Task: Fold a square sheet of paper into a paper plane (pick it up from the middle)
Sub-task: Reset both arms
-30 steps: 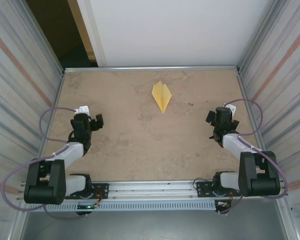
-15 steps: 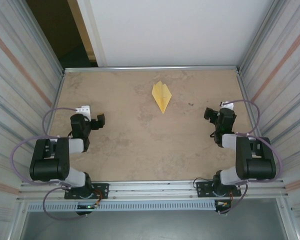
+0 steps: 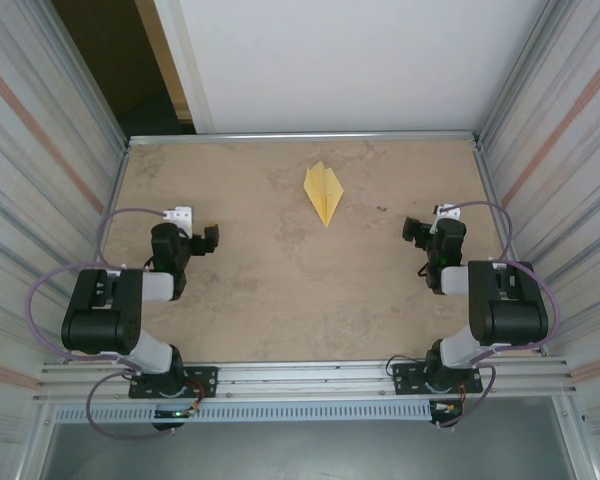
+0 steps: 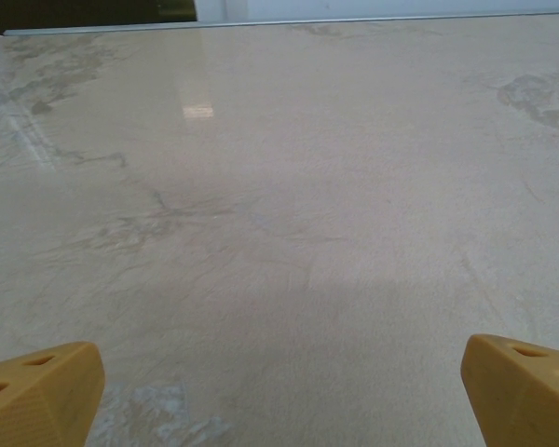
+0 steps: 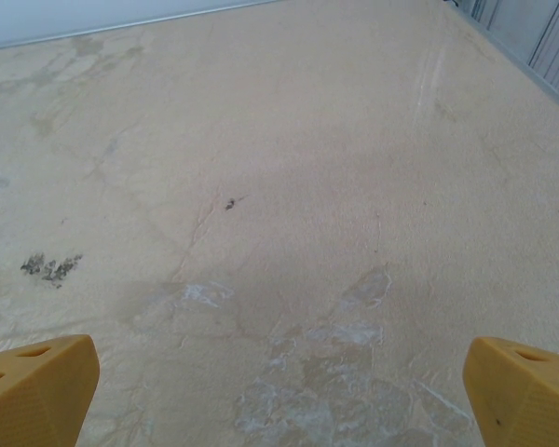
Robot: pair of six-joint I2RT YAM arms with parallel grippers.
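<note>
Far centre of the tabletop (image 3: 280,300), overhead view: the paper plane (image 3: 323,193) lies flat, a narrow yellow dart with its long tapered end toward the arms; nothing touches it.
Overhead, left gripper (image 3: 206,240): low over the left side of the tabletop, well apart from the plane, fingers spread, holding nothing.
Overhead, right gripper (image 3: 413,230): mirrored on the right side, equally far from the plane, fingers spread and empty.
Task state, judged: the paper is already a creased dart, so the folding looks done.
Left wrist view: two orange fingertips (image 4: 39,391) sit in the bottom corners, wide apart, with bare marbled tabletop between and beyond them.
Right wrist view: its fingertips (image 5: 37,386) are as wide, over bare tabletop with a dark speck (image 5: 231,203) and pale scuffed patches (image 5: 335,372).
Risk, sliding: the plane is light and unweighted, so an arm sweeping close, or a puff of air, could push it across the smooth surface.
Risk, crushing: another pinch on the wings could flatten or reopen the creases.
Risk, springback: thin paper may relax, letting the folds lift.
</note>
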